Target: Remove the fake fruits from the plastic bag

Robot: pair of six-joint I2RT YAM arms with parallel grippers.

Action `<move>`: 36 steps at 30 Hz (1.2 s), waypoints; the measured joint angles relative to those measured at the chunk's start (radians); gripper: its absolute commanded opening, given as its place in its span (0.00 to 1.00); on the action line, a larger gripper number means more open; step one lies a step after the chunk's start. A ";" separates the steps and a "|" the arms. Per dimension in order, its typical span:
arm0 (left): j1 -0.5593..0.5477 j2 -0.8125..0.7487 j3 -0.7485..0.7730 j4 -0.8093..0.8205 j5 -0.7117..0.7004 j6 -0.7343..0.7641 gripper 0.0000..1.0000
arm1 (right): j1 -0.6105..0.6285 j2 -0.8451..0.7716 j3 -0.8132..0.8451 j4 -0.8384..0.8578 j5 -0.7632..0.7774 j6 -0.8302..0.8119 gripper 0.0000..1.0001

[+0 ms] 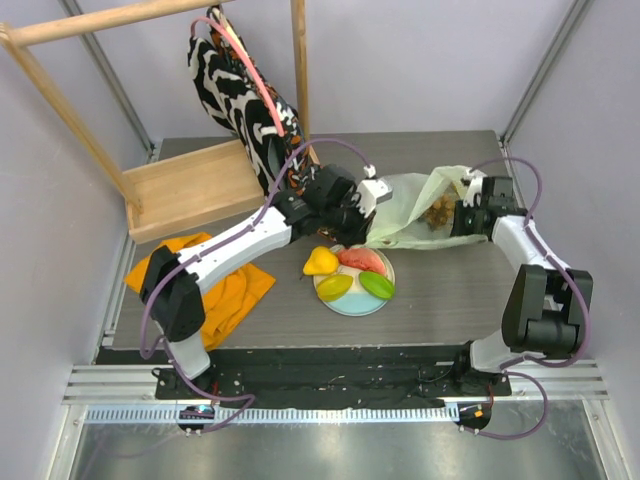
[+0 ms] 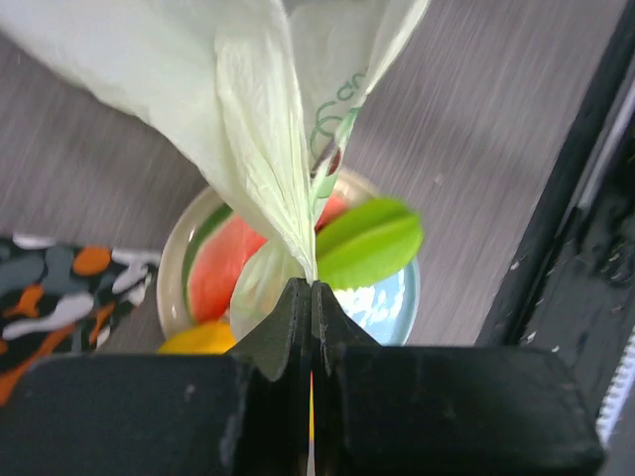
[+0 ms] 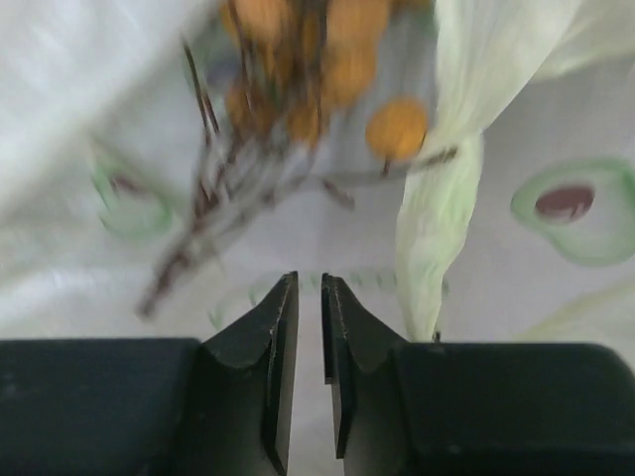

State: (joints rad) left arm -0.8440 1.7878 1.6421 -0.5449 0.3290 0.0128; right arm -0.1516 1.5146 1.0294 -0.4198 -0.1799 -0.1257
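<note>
The pale-green plastic bag [image 1: 405, 205] lies behind the plate [image 1: 350, 303]. My left gripper [image 1: 365, 210] is shut on its left edge, and in the left wrist view the film [image 2: 258, 119] rises gathered from the closed jaws [image 2: 311, 284]. My right gripper [image 1: 453, 216] is at the bag's right mouth. Its jaws [image 3: 309, 278] are a narrow gap apart with nothing between them. The brownish grape bunch [image 3: 313, 59] lies blurred just ahead on the bag's film [image 1: 438, 210]. On the plate rest a yellow pear [image 1: 320, 262], a watermelon slice [image 1: 362, 259], a yellow oval [image 1: 335, 287] and a green oval [image 1: 377, 285].
A zebra-patterned cloth bag [image 1: 238, 90] hangs from a wooden frame [image 1: 299, 60] at the back. A wooden tray [image 1: 190, 187] sits at the back left, and an orange cloth [image 1: 222, 292] lies under the left arm. The table's front edge [image 1: 300, 345] is close to the plate.
</note>
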 measured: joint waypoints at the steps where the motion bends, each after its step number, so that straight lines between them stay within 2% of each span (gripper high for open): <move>1: 0.003 -0.022 -0.048 -0.005 -0.017 0.015 0.00 | 0.000 -0.018 -0.035 -0.028 0.003 0.005 0.30; 3: 0.012 -0.067 -0.134 -0.014 -0.044 0.026 0.00 | 0.000 -0.035 -0.086 -0.069 0.010 0.014 0.40; 6: 0.020 -0.082 -0.163 -0.033 -0.059 0.030 0.00 | 0.000 -0.034 -0.103 -0.082 0.024 0.026 0.54; 16: 0.024 -0.016 0.016 -0.027 -0.064 0.022 0.00 | 0.000 0.037 0.074 0.002 0.068 0.026 0.62; 18: 0.024 -0.011 0.045 -0.026 -0.063 0.021 0.00 | 0.000 0.046 0.088 0.033 0.105 0.031 0.62; 21: 0.024 -0.006 0.071 -0.023 -0.056 0.016 0.00 | 0.000 0.083 0.101 0.078 0.178 0.046 0.68; 24: 0.024 -0.006 0.074 -0.024 -0.031 0.014 0.00 | -0.001 0.145 0.117 0.115 0.241 0.071 0.79; 25: 0.024 -0.006 0.074 -0.027 -0.019 0.014 0.00 | -0.002 0.171 0.130 0.119 0.262 0.077 0.94; 26: 0.024 -0.006 0.074 -0.029 -0.010 0.014 0.00 | -0.002 0.193 0.142 0.125 0.273 0.084 0.99; 36: -0.001 0.006 0.074 -0.024 0.035 0.014 0.00 | 0.000 0.507 0.454 0.188 0.310 0.174 1.00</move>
State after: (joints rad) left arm -0.8448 1.7935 1.7164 -0.5694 0.3641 0.0273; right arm -0.1516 2.0220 1.4837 -0.2317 0.1303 0.0479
